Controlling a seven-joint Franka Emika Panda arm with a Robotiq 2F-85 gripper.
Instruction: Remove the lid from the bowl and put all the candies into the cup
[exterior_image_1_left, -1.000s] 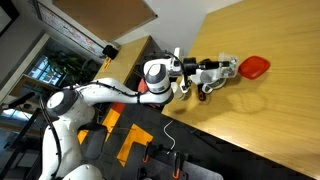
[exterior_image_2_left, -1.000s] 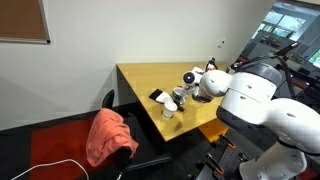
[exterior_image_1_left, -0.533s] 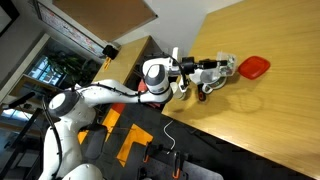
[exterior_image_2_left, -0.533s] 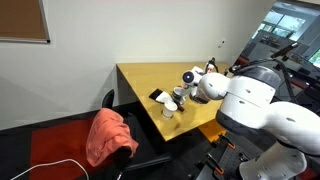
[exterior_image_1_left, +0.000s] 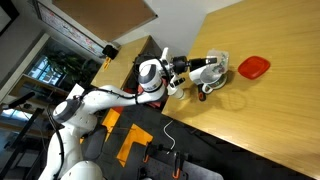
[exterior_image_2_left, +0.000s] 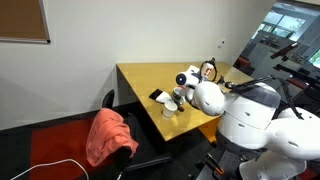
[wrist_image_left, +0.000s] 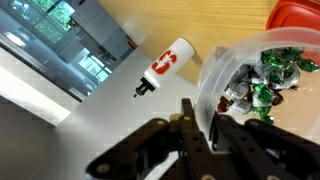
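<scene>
We saw the black two-fingered gripper (wrist_image_left: 200, 108) clamped on the rim of the white translucent round vessel (wrist_image_left: 226, 72) holding the foil-wrapped candies (wrist_image_left: 266, 80), the shallow red rounded-square lid (exterior_image_1_left: 253, 67) near it on the wooden table (exterior_image_1_left: 275, 115), and judged the lid off, the pouring perhaps left.

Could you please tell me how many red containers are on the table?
0: the red thing on the table, near the candy-filled vessel, is a lid; the arm may hide a red container.

An exterior view looks steeply down on the table (exterior_image_1_left: 275, 115). An exterior view faces the table (exterior_image_2_left: 140, 75) corner from farther off, lower. The wrist view sits just above the edge both show.
</scene>
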